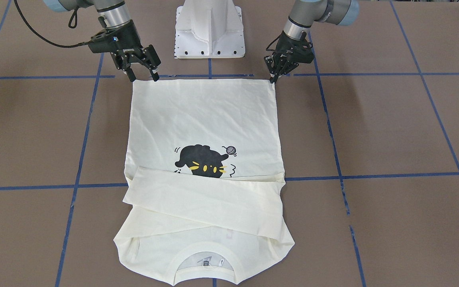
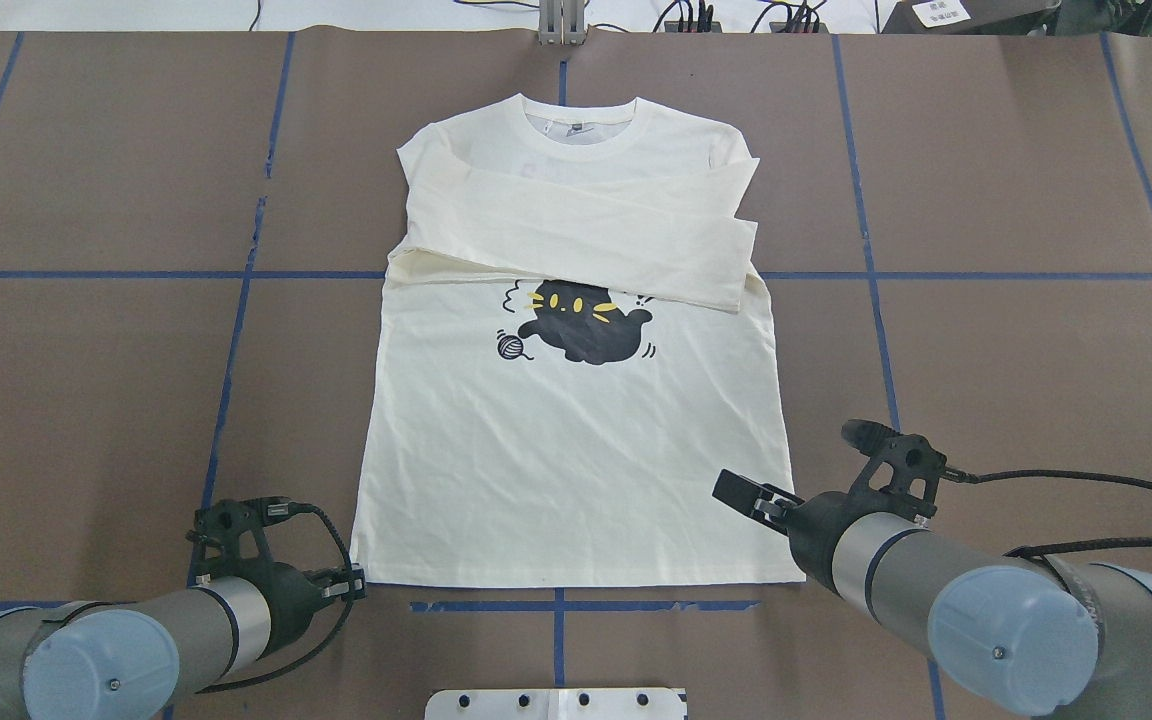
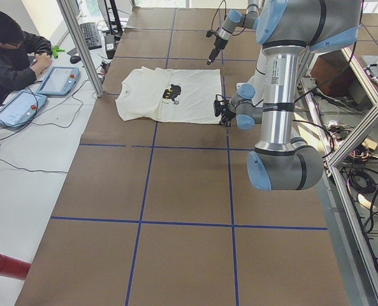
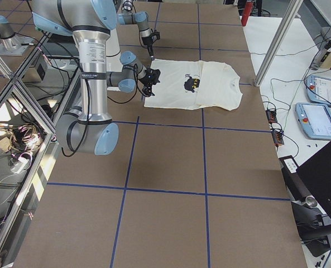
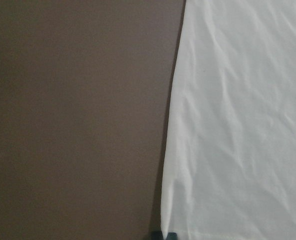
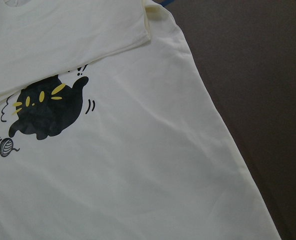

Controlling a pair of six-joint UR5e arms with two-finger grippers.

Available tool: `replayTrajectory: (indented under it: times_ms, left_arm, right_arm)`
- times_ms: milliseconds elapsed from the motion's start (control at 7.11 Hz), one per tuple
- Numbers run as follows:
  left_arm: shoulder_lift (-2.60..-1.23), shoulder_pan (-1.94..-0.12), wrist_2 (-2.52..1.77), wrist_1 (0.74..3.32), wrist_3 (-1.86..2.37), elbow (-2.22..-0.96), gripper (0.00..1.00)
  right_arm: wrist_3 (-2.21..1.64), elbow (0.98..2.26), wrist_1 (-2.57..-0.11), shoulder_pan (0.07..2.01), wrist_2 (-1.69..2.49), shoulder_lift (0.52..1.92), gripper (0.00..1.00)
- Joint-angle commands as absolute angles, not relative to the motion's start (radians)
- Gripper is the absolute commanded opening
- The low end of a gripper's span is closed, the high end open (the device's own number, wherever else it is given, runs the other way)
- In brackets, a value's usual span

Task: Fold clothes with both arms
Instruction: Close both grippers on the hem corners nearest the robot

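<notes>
The cream shirt (image 1: 205,115) lies flat, print side up, with the black cat (image 2: 586,320) showing. Both sleeves are folded across the chest and the collar is at the far side (image 2: 581,115). My left gripper (image 1: 272,79) is down at the hem corner near the robot, its fingertips (image 5: 165,235) together on the shirt's edge. It also shows in the overhead view (image 2: 354,582). My right gripper (image 1: 144,75) is open, just above the other hem corner, holding nothing. Its wrist view shows the shirt (image 6: 138,165) and table, no fingers.
The white pedestal base (image 1: 209,32) stands just behind the hem. The brown table (image 2: 86,380) carries blue tape lines. An operator (image 3: 10,51) sits at a side desk with tablets (image 3: 58,80). A red cylinder (image 3: 7,264) lies off the table.
</notes>
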State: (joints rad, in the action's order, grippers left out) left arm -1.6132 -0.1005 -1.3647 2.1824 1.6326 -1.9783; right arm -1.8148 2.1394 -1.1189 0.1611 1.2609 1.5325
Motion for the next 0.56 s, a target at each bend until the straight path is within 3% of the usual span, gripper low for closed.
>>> replayTrajectory:
  times_ms: [0, 422]
  left_arm:
    - [-1.611, -0.103, -1.364, 2.183, 1.632, -2.005, 0.0]
    - [-1.609, -0.103, -1.355, 2.187, 1.64, -2.022, 0.0]
  right_arm:
    - [-1.834, 2.135, -1.126, 0.158, 1.261, 1.54, 0.99]
    - [-1.951, 2.135, -1.129, 0.118, 1.252, 1.668, 0.93]
